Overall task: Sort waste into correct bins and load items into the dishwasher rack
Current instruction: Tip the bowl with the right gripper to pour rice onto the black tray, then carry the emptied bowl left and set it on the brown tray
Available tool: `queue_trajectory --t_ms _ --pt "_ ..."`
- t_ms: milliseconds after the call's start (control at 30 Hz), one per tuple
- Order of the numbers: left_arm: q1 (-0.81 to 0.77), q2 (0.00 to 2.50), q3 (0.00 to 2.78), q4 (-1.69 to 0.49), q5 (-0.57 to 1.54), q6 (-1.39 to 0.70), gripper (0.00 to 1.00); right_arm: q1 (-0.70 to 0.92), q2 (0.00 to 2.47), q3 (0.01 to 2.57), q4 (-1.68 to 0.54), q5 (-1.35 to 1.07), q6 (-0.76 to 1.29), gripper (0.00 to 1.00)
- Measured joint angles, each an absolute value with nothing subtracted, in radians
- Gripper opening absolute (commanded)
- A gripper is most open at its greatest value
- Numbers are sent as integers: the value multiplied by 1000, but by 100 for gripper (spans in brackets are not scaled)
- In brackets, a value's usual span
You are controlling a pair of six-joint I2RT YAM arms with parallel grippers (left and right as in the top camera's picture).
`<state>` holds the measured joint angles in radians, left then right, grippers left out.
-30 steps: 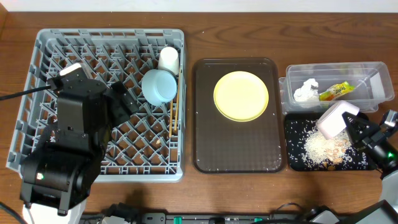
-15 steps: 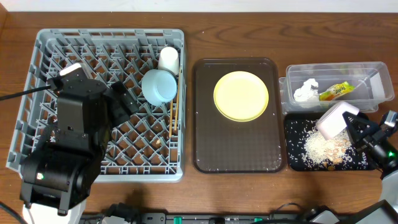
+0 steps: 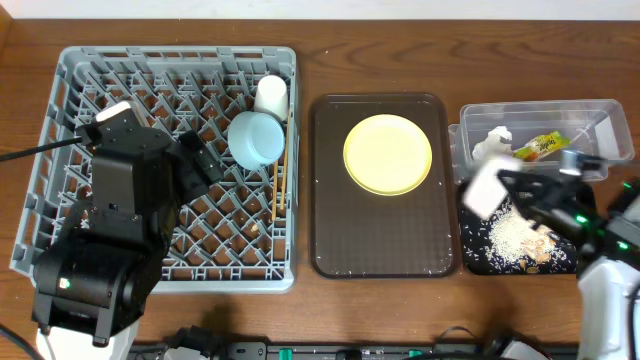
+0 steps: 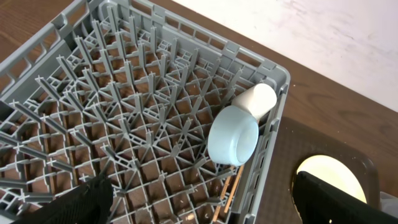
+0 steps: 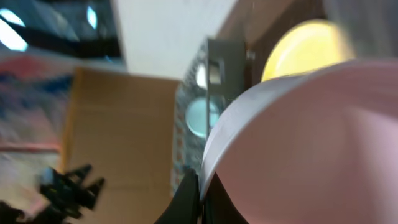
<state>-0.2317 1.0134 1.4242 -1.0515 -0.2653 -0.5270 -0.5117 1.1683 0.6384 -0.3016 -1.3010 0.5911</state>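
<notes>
My right gripper (image 5: pixel 200 190) is clamped on the rim of the white bowl (image 3: pixel 485 188), one finger inside the wall and one outside. The bowl is tipped on its side and off the table. It blurs in the overhead view, and in my wrist view its pale inside fills most of the picture.

Just below and to the right of that hand lies the black tray (image 3: pixel 474 256), with a heap of rice scraps (image 3: pixel 518 238) and loose grains around it. Just beyond the hand is the clear tub (image 3: pixel 535 104), holding the crumpled napkin (image 3: pixel 490 146) and the green-and-yellow wrapper (image 3: pixel 537 146). The print on the wrapper is too small to read.

To the hand's left the yellow plate (image 3: pixel 388 153) lies flat on the brown serving tray (image 3: pixel 330 215).

Further left is the grey rack (image 3: pixel 175 52). The light blue bowl (image 4: pixel 232 135) lies on its side among the pegs. The white cup (image 4: pixel 255 100) touches it at the rack's wall, and the chopsticks (image 3: pixel 279 190) lie along that same edge.

My left gripper (image 4: pixel 202 180) hangs over the rack with its fingers (image 4: pixel 93 198) spread wide and nothing between them.
</notes>
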Motion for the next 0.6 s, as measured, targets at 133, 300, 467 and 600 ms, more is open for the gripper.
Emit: queue_trajectory --t_ms 133,300,467,600 --pt "-232 1013 1424 -1051 -265 -527 94 -258 1110 638 -301 -1151 615 1" --pt "-232 1013 1424 -1051 -265 -527 94 77 1089 638 -295 -934 623 1" --pt "-232 1013 1424 -1051 -265 -527 94 348 1090 638 -320 -690 624 1" --pt "-232 1013 1424 -1052 -265 -527 94 519 1111 638 -342 -490 611 1"
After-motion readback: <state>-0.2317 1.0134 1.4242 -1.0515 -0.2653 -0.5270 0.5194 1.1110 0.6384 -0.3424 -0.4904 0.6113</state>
